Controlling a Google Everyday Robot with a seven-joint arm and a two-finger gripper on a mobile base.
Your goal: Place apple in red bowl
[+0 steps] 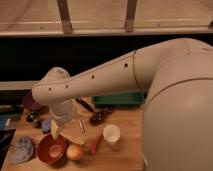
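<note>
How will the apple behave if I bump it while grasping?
The apple looks round and smooth, so it would likely roll if bumped, perhaps against the red bowl close beside it. Its skin may slip under an off-centre pinch. The gripper hangs just beyond the bowl's far rim.

Across the top a window with two dark upright posts sits above a pale ledge, a dark wall runs below it, and a wooden table fills the lower left.
</note>
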